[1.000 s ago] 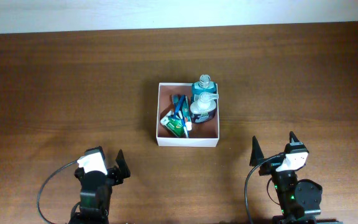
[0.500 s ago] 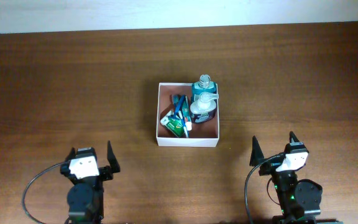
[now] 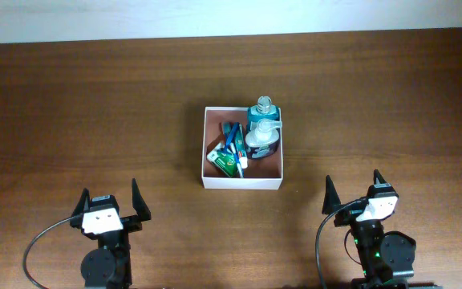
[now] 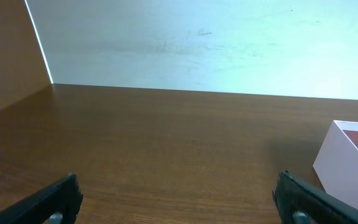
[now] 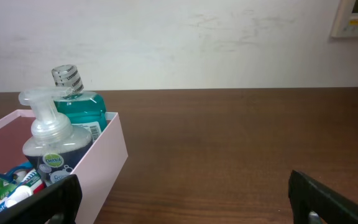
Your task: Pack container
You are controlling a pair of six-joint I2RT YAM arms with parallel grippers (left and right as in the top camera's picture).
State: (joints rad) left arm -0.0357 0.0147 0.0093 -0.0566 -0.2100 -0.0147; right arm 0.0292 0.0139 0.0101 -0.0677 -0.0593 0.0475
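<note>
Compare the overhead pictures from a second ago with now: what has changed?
The left gripper shifted left along the near edge of the brown wooden table and turned from angled to straight, jaws open; nothing was grasped or released. The right gripper, the square white-walled container and the toiletries inside it stayed put.

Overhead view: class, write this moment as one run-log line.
container: holds teal bottle, pump bottle, small toiletries | left end effector: open, empty, apart from container | right end effector: open, empty
</note>
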